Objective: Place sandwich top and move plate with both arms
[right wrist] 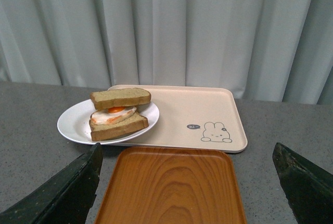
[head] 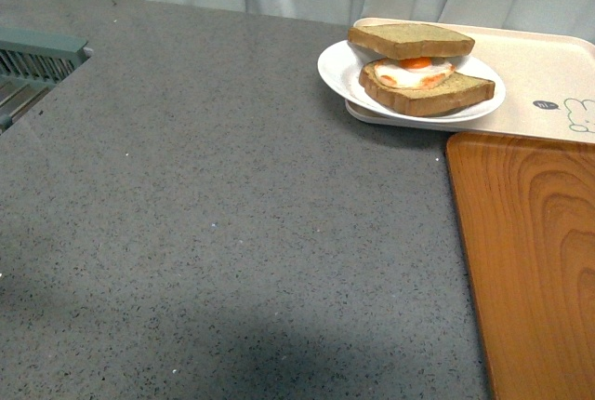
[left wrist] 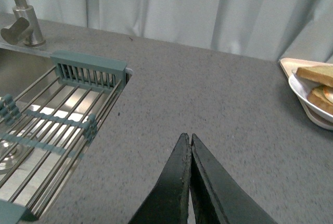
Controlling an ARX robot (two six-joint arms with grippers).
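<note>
My left end effector (left wrist: 190, 140) is pressed tight together with nothing in it, and it hangs well above the gray counter (head: 214, 233). My right end effector (right wrist: 187, 156) is spread wide and holds nothing.

The sandwich top (head: 411, 40) lies flat on the egg (head: 415, 71), which sits on another slice of bread (head: 428, 93). The top slice leans a little past the far edge of the slice under it. Its long side runs across in front of my right end effector. The whole sandwich sits on the white plate (head: 337, 67).

The plate is ahead of my right end effector and a bit to its left. From my left end effector it is far off to the right. The plate rests partly on the counter and partly on the corner of the beige tray (right wrist: 208, 104) with the rabbit picture (right wrist: 216, 132).

The orange wooden tray (right wrist: 169, 187) lies right in front of my right end effector, between it and the beige tray, near the plate.

By my left end effector, on its left, is a sink (left wrist: 31, 78) with a wire rack (left wrist: 57, 125) and a tap (left wrist: 21, 21). A pale curtain (right wrist: 166, 26) hangs behind the counter.
</note>
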